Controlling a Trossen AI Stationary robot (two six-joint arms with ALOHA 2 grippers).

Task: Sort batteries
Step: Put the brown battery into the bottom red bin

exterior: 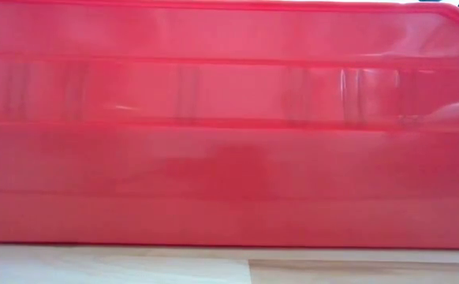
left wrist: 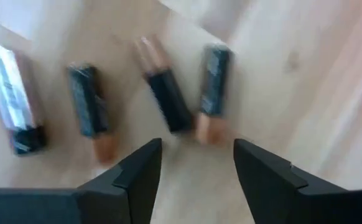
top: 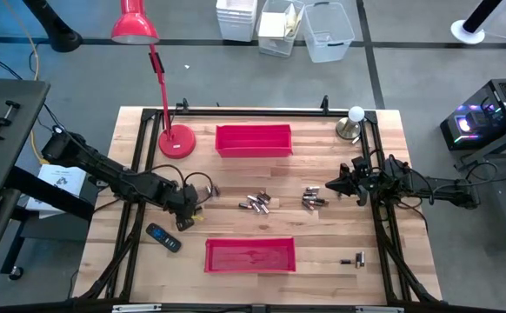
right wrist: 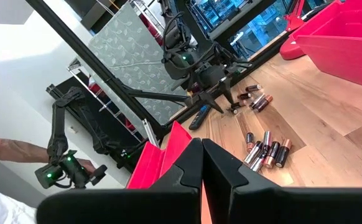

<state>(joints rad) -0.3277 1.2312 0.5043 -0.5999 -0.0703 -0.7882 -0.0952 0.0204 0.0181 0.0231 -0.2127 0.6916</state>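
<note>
My left gripper [left wrist: 196, 171] hovers open over the wooden table [top: 114, 261], at its left middle [top: 189, 211], fingers pointing down with nothing between them. Just beyond the fingertips, several batteries lie on their sides: a silvery one [left wrist: 10, 93] and dark ones with copper ends [left wrist: 91, 112] [left wrist: 165, 99] [left wrist: 213, 87]. More batteries lie in two clusters [top: 256, 203] [top: 312, 198] at the table's middle. Two lie near right. My right gripper [right wrist: 201, 162] is shut and waits level at the table's right [top: 336, 184].
One red tray [top: 253, 139] stands at the far middle. Another [top: 250, 255] stands at the near middle and fills the low view [exterior: 229, 142]. A black handset [top: 163, 237] lies near left, a red lamp's base [top: 176, 141] far left. A person's hand [right wrist: 19, 152] shows beyond the table.
</note>
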